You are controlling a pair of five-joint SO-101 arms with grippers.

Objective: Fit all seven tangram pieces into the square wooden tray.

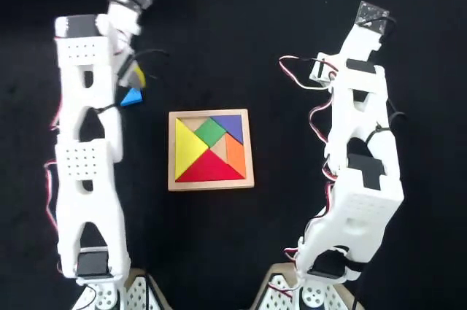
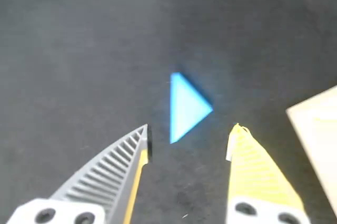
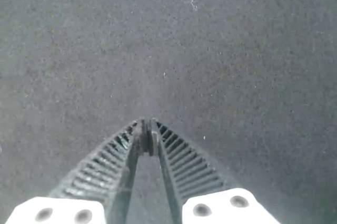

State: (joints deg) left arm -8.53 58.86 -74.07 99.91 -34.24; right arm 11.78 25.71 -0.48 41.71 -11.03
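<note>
The square wooden tray [image 1: 174, 179] lies mid-table and holds yellow, red, green, purple and orange pieces. A small blue triangle [image 1: 130, 97] lies flat on the black cloth left of the tray, beside the left arm. In the left wrist view this blue triangle [image 2: 185, 107] sits just beyond the fingertips of my left gripper [image 2: 190, 131], which is open, with nothing between the fingers. A corner of the tray [image 2: 319, 129] shows at that view's edge. My right gripper [image 3: 147, 128] is shut on nothing, over bare cloth. The right arm [image 1: 361, 142] stands right of the tray.
Black cloth covers the whole table. The left arm [image 1: 87, 142] stretches along the left side, the right arm along the right side. Wires hang from both arms. The table's far edge runs along the top of the high view.
</note>
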